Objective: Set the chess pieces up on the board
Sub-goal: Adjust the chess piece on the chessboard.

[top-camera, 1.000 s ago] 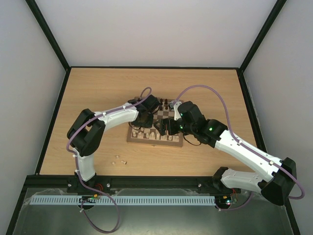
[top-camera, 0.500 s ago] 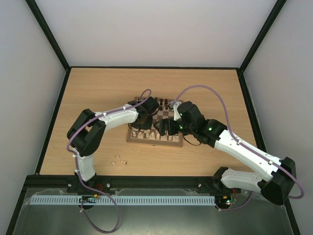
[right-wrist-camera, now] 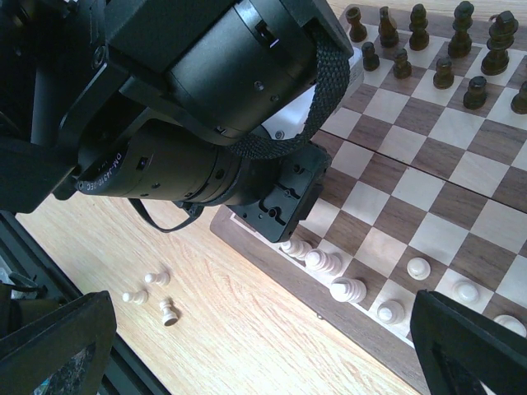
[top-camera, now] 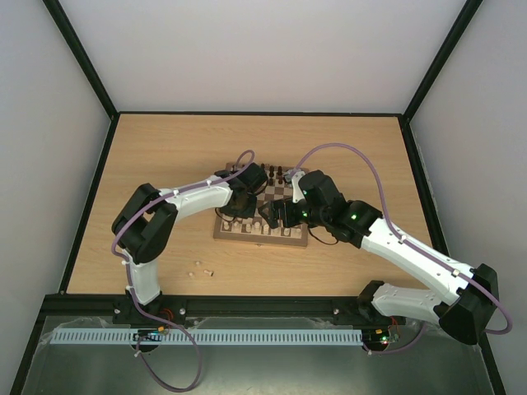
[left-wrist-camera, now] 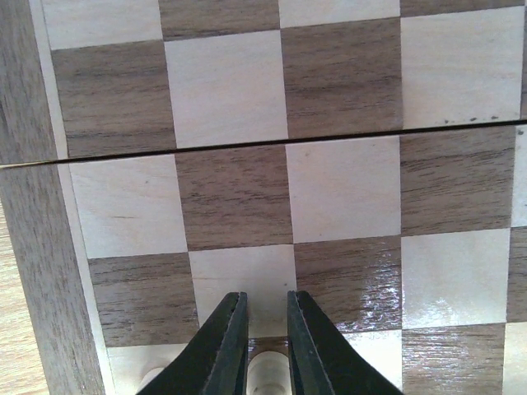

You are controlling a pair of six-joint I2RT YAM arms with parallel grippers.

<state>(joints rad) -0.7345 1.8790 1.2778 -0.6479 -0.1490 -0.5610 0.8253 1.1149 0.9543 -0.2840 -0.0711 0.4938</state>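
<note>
The wooden table [top-camera: 165, 148] carries everything, with both arms bolted at its near edge. The left arm [top-camera: 193, 202] and right arm [top-camera: 412, 251] both bend inward, and their wrists meet over the middle.

The board [top-camera: 272, 239] lies near the table's centre, its brown border and its dark and cream checks filling the left wrist view [left-wrist-camera: 346, 189]. A thin seam runs across it from side to side.

The left gripper [top-camera: 240, 206] hangs over the board's near left corner. Its black fingers [left-wrist-camera: 230, 337] are drawn close together, pinching a pale piece [left-wrist-camera: 265, 370] that shows only in the narrow gap between them. The right gripper [top-camera: 270, 216] hovers just beside it above the near edge, its fingers [right-wrist-camera: 49, 337] spread wide and holding nothing.

The dark chess pieces [right-wrist-camera: 445, 49] stand in two rows along the far side of the board. Several pale chess pieces [right-wrist-camera: 346, 288] stand on the squares nearest the robot, some just under the left gripper [right-wrist-camera: 280, 202]. Three more pale ones [right-wrist-camera: 152, 292] rest on the bare table, well apart from the board, toward the near left [top-camera: 200, 268].
</note>
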